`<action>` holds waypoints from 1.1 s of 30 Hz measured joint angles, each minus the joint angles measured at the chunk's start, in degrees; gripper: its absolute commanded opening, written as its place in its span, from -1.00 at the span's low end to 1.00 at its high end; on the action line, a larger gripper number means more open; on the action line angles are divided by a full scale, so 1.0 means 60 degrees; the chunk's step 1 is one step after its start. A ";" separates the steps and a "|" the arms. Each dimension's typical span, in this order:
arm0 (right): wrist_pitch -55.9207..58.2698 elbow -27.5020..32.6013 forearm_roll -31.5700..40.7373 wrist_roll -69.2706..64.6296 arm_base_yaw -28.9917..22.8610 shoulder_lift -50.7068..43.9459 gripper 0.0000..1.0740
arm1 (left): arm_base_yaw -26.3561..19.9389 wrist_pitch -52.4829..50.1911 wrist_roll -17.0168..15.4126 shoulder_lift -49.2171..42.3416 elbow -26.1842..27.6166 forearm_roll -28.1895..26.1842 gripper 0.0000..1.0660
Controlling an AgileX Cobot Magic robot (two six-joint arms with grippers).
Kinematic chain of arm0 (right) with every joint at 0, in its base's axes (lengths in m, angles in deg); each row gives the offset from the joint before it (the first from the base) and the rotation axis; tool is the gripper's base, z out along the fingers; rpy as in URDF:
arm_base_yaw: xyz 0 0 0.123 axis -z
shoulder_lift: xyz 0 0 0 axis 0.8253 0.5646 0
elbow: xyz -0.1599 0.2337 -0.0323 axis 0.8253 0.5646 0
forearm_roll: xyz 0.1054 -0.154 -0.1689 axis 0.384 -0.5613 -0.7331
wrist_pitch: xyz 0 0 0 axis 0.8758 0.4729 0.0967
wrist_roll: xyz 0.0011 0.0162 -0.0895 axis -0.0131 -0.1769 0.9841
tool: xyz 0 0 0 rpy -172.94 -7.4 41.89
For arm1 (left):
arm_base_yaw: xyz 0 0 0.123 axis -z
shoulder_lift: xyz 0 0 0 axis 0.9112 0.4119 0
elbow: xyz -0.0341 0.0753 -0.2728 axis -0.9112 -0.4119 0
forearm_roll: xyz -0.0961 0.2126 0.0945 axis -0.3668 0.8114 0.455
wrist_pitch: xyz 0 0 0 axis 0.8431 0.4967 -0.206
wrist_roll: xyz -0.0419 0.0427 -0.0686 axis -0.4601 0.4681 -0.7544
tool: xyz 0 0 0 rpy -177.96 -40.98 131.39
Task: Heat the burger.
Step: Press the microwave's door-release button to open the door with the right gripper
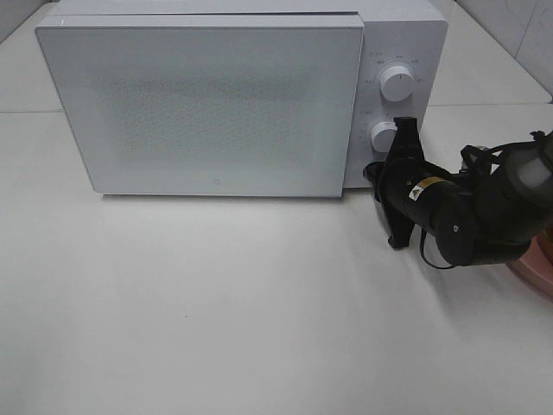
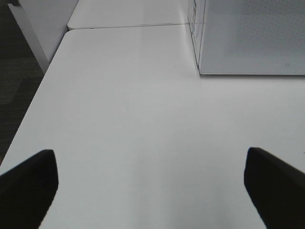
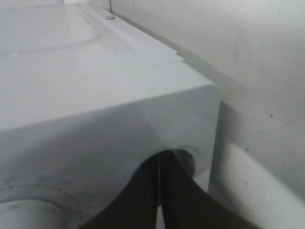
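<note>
The burger shows in none of the three views, so I cannot tell where it lies; the one microwave point(image 1: 207, 104) stands at the back of the white table point(image 1: 216, 303) with its single door shut and its speckled window giving nothing away. Two white knobs sit one above the other on its panel: the upper knob point(image 1: 397, 84) and the lower knob point(image 1: 384, 137). The right gripper point(image 1: 404, 128) reaches up to just below the lower knob, its two dark fingers point(image 3: 143, 200) pressed together, holding nothing; whether they touch the knob is unclear. One pink plate point(image 1: 537, 270) peeks out at the right edge behind that arm. The left gripper point(image 2: 151, 164) hangs over bare table, well apart from the microwave, its two fingers point(image 2: 29, 183) spread wide.
</note>
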 measured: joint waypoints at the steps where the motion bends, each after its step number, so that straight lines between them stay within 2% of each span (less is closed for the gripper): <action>1: 0.0000 0.0000 0.0000 0.0000 0.0000 0.0000 -0.97 | 0.0000 0.0000 0.0000 0.0000 0.0000 0.0000 0.88; 25: 0.0516 -0.0057 0.0344 0.0191 -0.0067 -0.0134 -1.00 | 0.0000 0.0000 0.0000 0.0000 0.0000 0.0000 0.88; 33: 0.0879 0.0267 -0.0220 -0.0172 0.0038 -0.0516 -1.00 | 0.0000 0.0000 0.0000 0.0000 0.0000 0.0000 0.88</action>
